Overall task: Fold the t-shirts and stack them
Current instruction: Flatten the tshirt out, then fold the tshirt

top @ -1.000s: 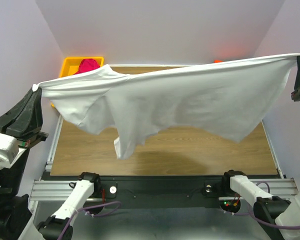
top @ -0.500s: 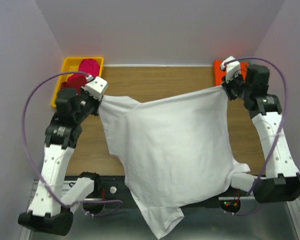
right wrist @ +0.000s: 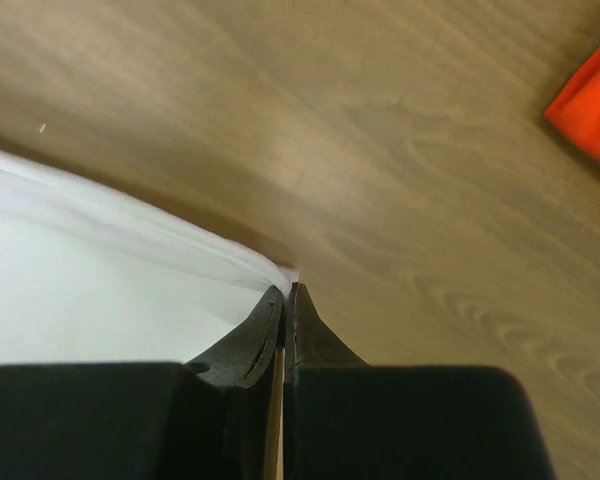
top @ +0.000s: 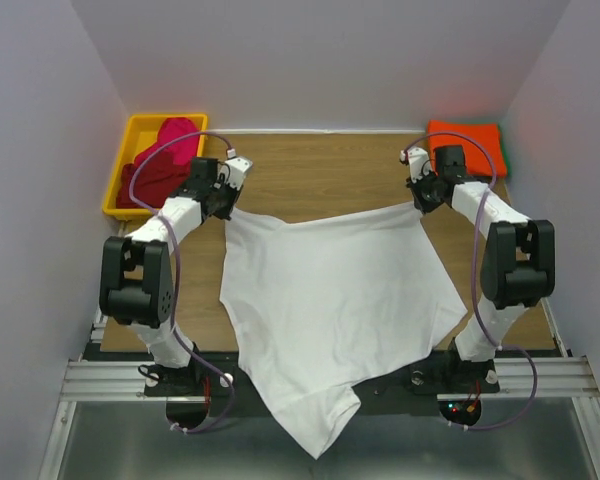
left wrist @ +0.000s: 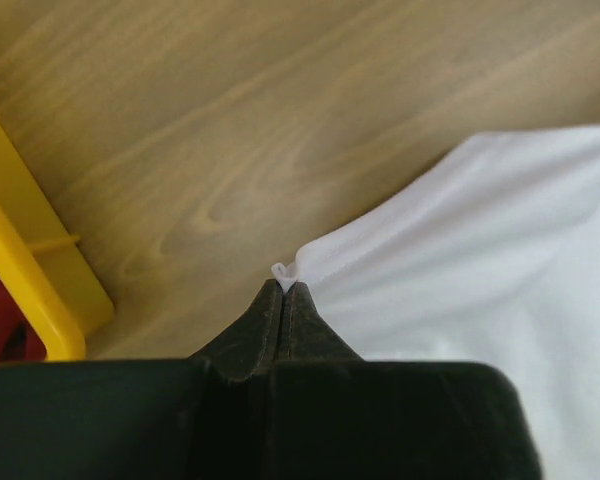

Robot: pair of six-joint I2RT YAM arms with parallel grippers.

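Note:
A white t-shirt [top: 330,300] lies spread over the middle of the table, its lower part hanging over the near edge. My left gripper [top: 226,207] is shut on its far left corner [left wrist: 285,272], low over the wood. At the far right corner [right wrist: 285,280] my right gripper [top: 420,204] is shut on the cloth too. A folded orange t-shirt [top: 466,146] lies at the far right corner of the table. Dark red and magenta t-shirts [top: 165,155] are heaped in the bin.
A yellow plastic bin [top: 122,152] stands at the far left corner, close to my left gripper; its rim [left wrist: 25,270] shows in the left wrist view. White walls enclose the table on three sides. Bare wood [top: 320,175] lies beyond the shirt.
Both arms have swung down and forward from holding the white t-shirt stretched high in the air. The shirt has come down onto the table, spread flat.

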